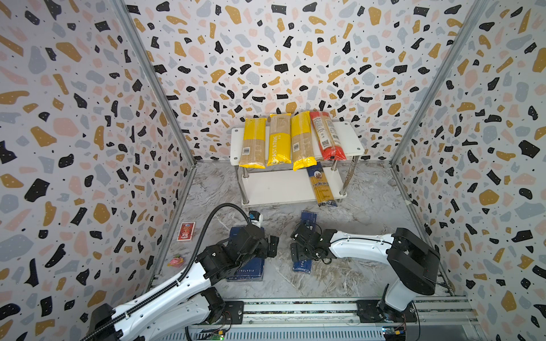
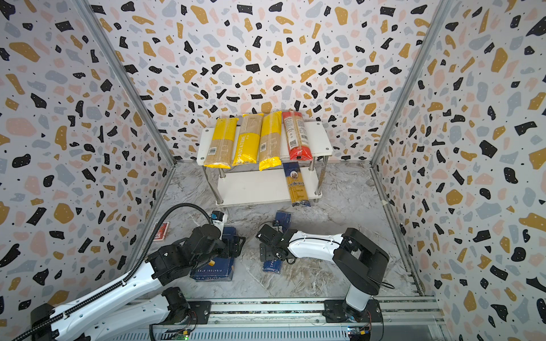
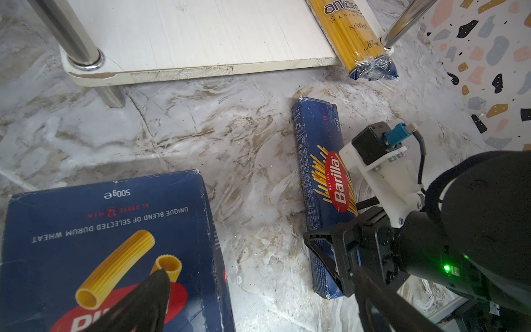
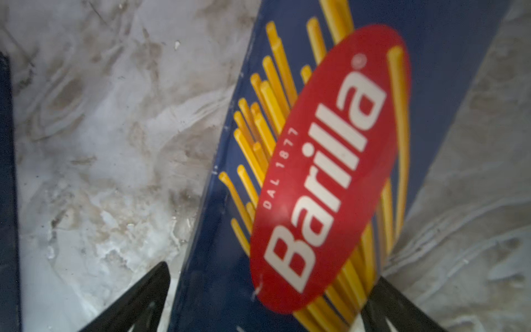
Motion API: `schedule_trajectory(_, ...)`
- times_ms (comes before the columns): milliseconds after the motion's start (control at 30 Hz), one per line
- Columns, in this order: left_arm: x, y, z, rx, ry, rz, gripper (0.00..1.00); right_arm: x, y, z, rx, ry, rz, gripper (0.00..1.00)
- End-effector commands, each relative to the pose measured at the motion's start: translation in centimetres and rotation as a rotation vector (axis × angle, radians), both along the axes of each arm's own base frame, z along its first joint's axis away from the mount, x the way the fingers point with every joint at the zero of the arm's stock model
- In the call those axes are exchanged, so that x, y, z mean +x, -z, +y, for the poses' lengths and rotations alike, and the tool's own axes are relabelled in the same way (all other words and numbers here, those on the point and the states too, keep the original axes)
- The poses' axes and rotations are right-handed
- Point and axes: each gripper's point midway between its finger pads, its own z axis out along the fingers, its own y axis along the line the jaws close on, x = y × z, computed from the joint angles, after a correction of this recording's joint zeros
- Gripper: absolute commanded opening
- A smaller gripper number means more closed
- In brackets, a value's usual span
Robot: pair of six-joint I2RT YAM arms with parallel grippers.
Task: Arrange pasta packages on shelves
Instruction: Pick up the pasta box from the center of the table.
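Against the middle of the counter's (image 1: 369, 206) far edge stand the shelves (image 1: 347, 138), two white boards on chrome legs. Four bags lie side by side on the top board, their near ends hanging over its front edge: three yellow spaghetti bags (image 1: 279, 138) and, toward the right, a red-orange bag (image 1: 326, 135). On the right end of the lower board lies the blue-topped bag (image 1: 320, 184), its near end poking past the board's front.

Two dark-blue boxes lie flat on the counter between the shelves and the near edge. The wide box (image 3: 109, 244) is left of centre, and the left claw (image 1: 272, 245) hangs over it, spread open and empty. The narrow box (image 3: 319, 161) is near the centre. The right claw (image 4: 267, 287) is low over it, jaws wide apart with one finger on each side of the box, not clamped. A small red pack (image 1: 186, 231) lies by the left edge.
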Motion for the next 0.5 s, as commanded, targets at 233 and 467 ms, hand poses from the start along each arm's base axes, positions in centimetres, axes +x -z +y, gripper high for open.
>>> schedule_trajectory(233,0.2,-0.2,0.1,-0.006,0.0,-0.017,0.99,-1.8,0.9,-3.6,-0.088,0.019,0.032,0.82)
schedule_trajectory(467,0.3,0.0,-0.1,-0.003,-0.002,-0.012,0.99,-2.1,0.6,-4.0,-0.087,-0.019,0.029,0.4)
